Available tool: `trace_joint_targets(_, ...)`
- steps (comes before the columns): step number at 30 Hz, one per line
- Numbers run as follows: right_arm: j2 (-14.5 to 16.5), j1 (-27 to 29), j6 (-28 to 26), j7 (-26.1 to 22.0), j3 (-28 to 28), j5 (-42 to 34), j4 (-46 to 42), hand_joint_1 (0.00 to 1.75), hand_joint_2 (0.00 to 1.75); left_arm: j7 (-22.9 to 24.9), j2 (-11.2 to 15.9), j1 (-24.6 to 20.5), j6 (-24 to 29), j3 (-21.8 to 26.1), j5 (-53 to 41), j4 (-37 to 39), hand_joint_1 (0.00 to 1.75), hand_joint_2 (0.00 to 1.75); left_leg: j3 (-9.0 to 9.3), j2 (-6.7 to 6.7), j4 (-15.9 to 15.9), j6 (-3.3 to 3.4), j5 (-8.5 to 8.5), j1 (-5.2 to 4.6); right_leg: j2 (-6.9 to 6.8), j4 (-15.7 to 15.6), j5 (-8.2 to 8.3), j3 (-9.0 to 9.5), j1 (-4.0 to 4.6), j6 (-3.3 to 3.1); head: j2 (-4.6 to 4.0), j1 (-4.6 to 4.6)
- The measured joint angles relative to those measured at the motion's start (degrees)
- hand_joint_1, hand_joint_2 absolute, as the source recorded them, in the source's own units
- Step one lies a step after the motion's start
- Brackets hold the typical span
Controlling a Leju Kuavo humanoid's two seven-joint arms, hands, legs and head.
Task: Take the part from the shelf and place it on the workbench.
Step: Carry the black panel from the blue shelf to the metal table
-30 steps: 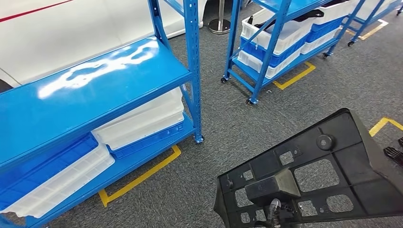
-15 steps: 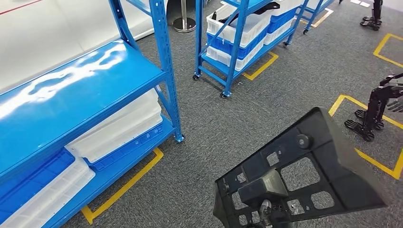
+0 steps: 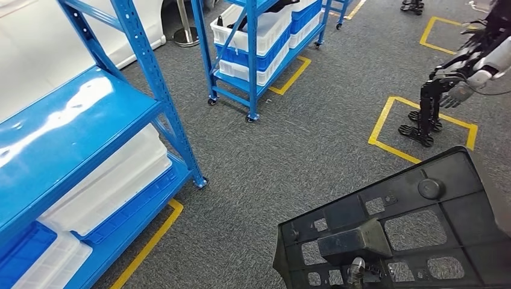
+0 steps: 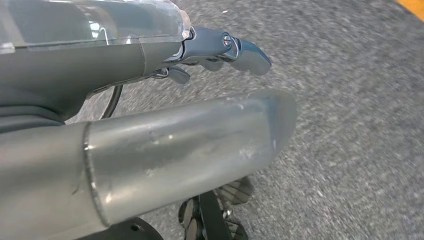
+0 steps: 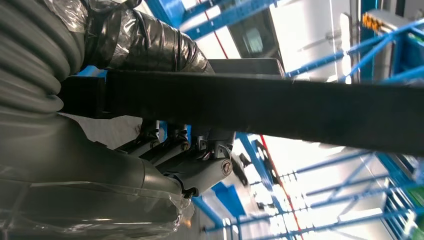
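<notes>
Grey carpet (image 3: 313, 150) all round, no workbench visible: flat black perforated plastic part (image 3: 410, 229) sits at 5 o'clock in head view, long axis toward 2 o'clock, right hand (image 5: 165, 155) clamped on its edge, left hand (image 4: 220, 50) hanging empty, fingers loosely apart.

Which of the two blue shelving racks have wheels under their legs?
The far rack, stacked with white and blue crates, stands on small castors. The near rack on the left stands on castors too.
</notes>
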Motion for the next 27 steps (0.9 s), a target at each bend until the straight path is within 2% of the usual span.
trace_joint_targets(1, 0.0, 0.0, 0.0, 0.0, -0.1, -0.1, -0.1, 1.75, 1.75, 0.1, -0.1, 0.0, 0.2, 0.0, -0.1, 0.0, 0.0, 0.0, 1.4, -1.29, -3.6, 0.11, 1.45, 0.1, 0.72, 0.3, -0.08, -0.14, 0.04, 0.25, 0.0, 0.01)
trace_joint_targets(3, 0.1, 0.1, 0.1, 0.0, -0.3, -0.1, -0.3, 1.75, 1.75, 0.0, -0.2, 0.0, 0.5, 0.0, -0.2, 0.0, 0.0, 0.0, 2.6, -2.99, -6.8, 0.43, 2.14, 0.07, 1.99, 0.7, -0.01, -0.61, -0.01, 1.0, 0.0, 0.0)
trace_joint_targets(5, 0.1, 0.3, 0.1, 0.0, -0.5, -0.1, -0.5, 1.75, 1.75, -0.3, -0.5, -0.1, 0.6, 0.0, -0.4, 0.0, 0.0, 0.0, 2.73, -2.07, -7.1, 1.03, 2.33, -0.02, 3.24, 0.6, 0.35, -1.0, -0.1, 1.85, 0.0, -0.01)
trace_joint_targets(6, 0.1, 0.5, 0.1, 0.0, -0.6, 0.0, -0.6, 1.75, 1.75, -0.5, -0.6, -0.2, 0.6, 0.0, -0.4, 0.0, 0.0, 0.0, 2.86, -1.36, -7.4, 1.45, 2.58, 0.05, 2.92, 0.8, 0.2, -1.23, -0.07, 2.16, 0.0, 0.01)
trace_joint_targets(7, 0.1, 0.6, 0.2, 0.0, -0.7, 0.0, -0.7, 1.75, 1.75, -0.8, -0.8, -0.3, 0.5, 0.0, -0.5, 0.0, 0.0, 0.0, 2.97, -0.61, -7.7, 1.9, 2.84, 0.13, 1.78, 1.8, -0.52, -1.75, 0.02, 2.4, 0.0, 0.04)
trace_joint_targets(8, 0.1, 0.7, 0.2, 0.0, -0.7, 0.1, -0.8, 1.75, 1.75, -1.1, -0.9, -0.3, 0.5, 0.0, -0.6, 0.0, 0.0, 0.0, 3.01, 0.19, -8.0, 2.29, 3.04, 0.19, 0.11, 4.0, -1.91, -2.76, 0.07, 2.61, 0.0, 0.08)
trace_joint_targets(9, 0.1, 0.7, 0.2, 0.0, -0.8, 0.2, -0.8, 1.75, 1.75, -1.3, -0.9, -0.2, 0.4, 0.0, -0.6, 0.0, 0.0, 0.0, 3.04, 1.04, -8.0, 2.51, 3.11, 0.02, -1.9, 7.2, -3.81, -4.25, 0.05, 2.77, 0.0, 0.11)
trace_joint_targets(10, 0.1, 0.7, 0.3, 0.0, -0.8, 0.3, -0.9, 1.75, 1.75, -1.6, -0.9, -0.1, 0.2, 0.0, -0.7, 0.0, 0.0, 0.0, 3.01, 1.88, -8.1, 2.66, 3.1, -0.12, -3.18, 10.8, -5.64, -5.94, -0.05, 2.97, 0.0, 0.14)
trace_joint_targets(11, 0.1, 0.7, 0.3, 0.0, -0.9, 0.4, -0.9, 1.75, 1.75, -1.8, -0.9, 0.0, 0.1, 0.0, -0.7, 0.0, 0.0, 0.0, 3.0, 2.76, -8.0, 2.7, 3.04, -0.24, -3.83, 13.8, -6.82, -7.33, -0.2, 3.14, 0.0, 0.14)
trace_joint_targets(12, 0.1, 0.8, 0.3, 0.0, -1.0, 0.6, -0.8, 1.75, 1.75, -1.9, -0.9, 0.1, 0.0, 0.0, -0.8, 0.0, 0.0, 0.0, 3.03, 3.61, -8.0, 2.7, 2.97, -0.32, -4.16, 15.3, -6.99, -7.92, -0.34, 3.25, 0.0, 0.13)
trace_joint_targets(13, 0.1, 0.9, 0.3, 0.0, -1.1, 0.7, -0.8, 1.75, 1.75, -1.9, -0.9, 0.1, 0.0, 0.0, -0.9, 0.0, 0.0, 0.0, 3.08, 4.36, -8.0, 2.66, 2.88, -0.34, -4.35, 14.6, -6.13, -7.45, -0.43, 3.29, 0.0, 0.13)
trace_joint_targets(14, 0.1, 0.9, 0.3, 0.0, -1.1, 0.8, -0.8, 1.75, 1.75, -1.9, -0.9, 0.0, 0.0, 0.0, -1.0, 0.0, 0.0, 0.0, 3.21, 5.06, -8.0, 2.57, 2.76, -0.35, -4.71, 11.9, -4.5, -5.88, -0.48, 3.24, 0.0, 0.13)
trace_joint_targets(15, 0.1, 0.9, 0.3, 0.0, -1.2, 0.9, -0.9, 1.75, 1.75, -1.7, -0.9, 0.0, 0.0, 0.0, -1.1, 0.0, 0.0, 0.0, 3.41, 5.67, -8.0, 2.42, 2.61, -0.37, -5.69, 8.0, -2.81, -3.65, -0.43, 3.07, 0.0, 0.13)
trace_joint_targets(17, 0.1, 0.9, 0.4, 0.0, -1.2, 1.0, -0.9, 1.75, 1.75, -1.4, -0.8, -0.1, 0.1, 0.0, -1.2, 0.0, 0.0, 0.0, 3.71, 6.7, -7.9, 1.9, 2.24, -0.61, -7.86, 1.8, -1.01, -0.21, 0.13, 2.47, 0.0, 0.13)
trace_joint_targets(18, 0.1, 0.8, 0.4, 0.0, -1.2, 1.1, -1.0, 1.75, 1.75, -1.2, -0.8, -0.1, 0.1, 0.0, -1.3, 0.0, 0.0, 0.0, 3.86, 7.16, -7.9, 1.6, 2.09, -0.72, -8.44, 0.5, -0.93, 0.4, 0.42, 2.16, 0.0, 0.13)
trace_joint_targets(20, 0.1, 0.9, 0.5, 0.0, -1.2, 1.2, -1.1, 1.75, 1.75, -1.1, -0.7, -0.2, 0.2, 0.0, -1.3, 0.0, 0.0, 0.0, 4.15, 8.05, -8.0, 1.03, 1.9, -0.79, -7.55, 0.2, -0.95, 0.26, 0.62, 1.56, 0.0, 0.11)
trace_joint_targets(21, 0.1, 1.0, 0.5, 0.0, -1.2, 1.2, -1.1, 1.75, 1.75, -1.0, -0.7, -0.3, 0.2, 0.0, -1.3, 0.0, 0.0, 0.0, 4.24, 7.68, -7.8, 0.71, 1.6, -0.7, -6.98, -0.1, -0.82, 0.28, 0.5, 1.27, 0.0, 0.11)
trace_joint_targets(23, 0.2, 1.0, 0.6, 0.0, -1.2, 1.5, -1.1, 1.75, 1.75, -1.1, -0.6, -0.3, 0.3, 0.0, -1.3, 0.0, 0.0, 0.0, 3.23, 4.92, -5.1, 0.22, -0.53, -0.49, -5.85, -0.6, -0.48, 0.43, 0.15, 0.53, 0.0, 0.1)
trace_joint_targets(24, 0.3, 1.0, 0.7, 0.0, -1.2, 1.6, -1.1, 1.75, 1.75, -1.1, -0.5, -0.2, 0.4, 0.0, -1.3, 0.0, 0.0, 0.0, 1.87, 3.18, -2.0, 0.08, -2.35, -0.39, -5.28, -0.7, -0.39, 0.46, 0.07, 0.26, 0.0, 0.09)
trace_joint_targets(25, 0.3, 1.0, 0.7, 0.0, -1.2, 1.8, -1.1, 1.75, 1.75, -1.1, -0.5, -0.1, 0.4, 0.0, -1.3, 0.0, 0.0, 0.0, 0.08, 2.19, 1.9, 0.04, -4.28, -0.38, -4.63, -0.6, -0.37, 0.42, 0.09, 0.07, 0.0, 0.09)
trace_joint_targets(26, 0.4, 1.0, 0.8, 0.0, -1.2, 1.9, -1.1, 1.75, 1.75, -1.1, -0.5, 0.0, 0.4, 0.0, -1.3, 0.0, 0.0, 0.0, -1.71, 1.85, 5.6, 0.0, -5.68, -0.37, -3.89, -0.6, -0.36, 0.38, 0.13, 0.0, 0.0, 0.08)
trace_joint_targets(27, 0.4, 1.0, 0.8, 0.0, -1.2, 2.0, -1.0, 1.75, 1.75, -1.2, -0.5, 0.2, 0.5, 0.0, -1.3, 0.0, 0.0, 0.0, -2.92, 1.76, 7.9, -0.02, -6.05, -0.36, -3.08, -0.5, -0.37, 0.39, 0.18, -0.03, 0.0, 0.09)
